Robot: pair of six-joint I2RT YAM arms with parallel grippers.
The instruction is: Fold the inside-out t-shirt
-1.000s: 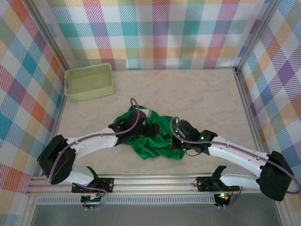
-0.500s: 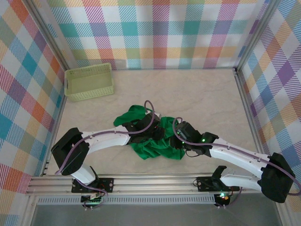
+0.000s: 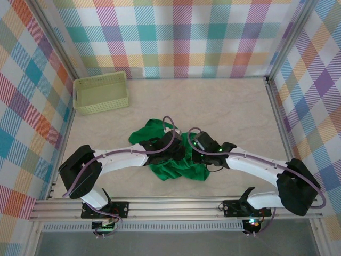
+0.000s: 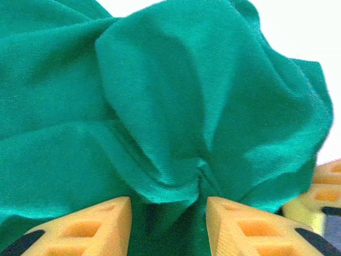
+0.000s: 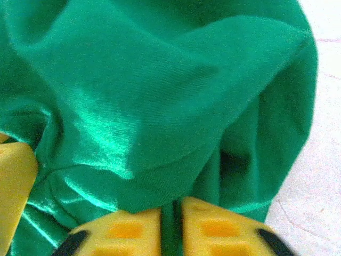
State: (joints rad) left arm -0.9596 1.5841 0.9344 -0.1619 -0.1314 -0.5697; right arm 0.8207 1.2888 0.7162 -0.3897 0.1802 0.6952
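The inside-out t-shirt (image 3: 171,169) lies crumpled in a bright green heap at the table's middle front. Both grippers meet over its right half. My left gripper (image 3: 179,150) reaches in from the left. In the left wrist view its yellow fingers (image 4: 101,224) stand partly apart, with a thick gathered fold of the t-shirt (image 4: 160,106) bunched between them and creases radiating from the pinch. My right gripper (image 3: 194,145) sits close beside it. Its fingers (image 5: 213,224) are almost together on a thin edge of the t-shirt (image 5: 149,106).
A pale yellow-green lattice basket (image 3: 101,93) stands at the back left, well away from the arms. Bare marbled tabletop (image 3: 224,106) stretches behind and to the right of the shirt. Plaid walls close in three sides, and a metal rail (image 3: 176,208) runs along the front.
The left arm has edged right over the shirt and its jaws have narrowed onto cloth. The right gripper has moved slightly down beside it and opened a little on a fold.
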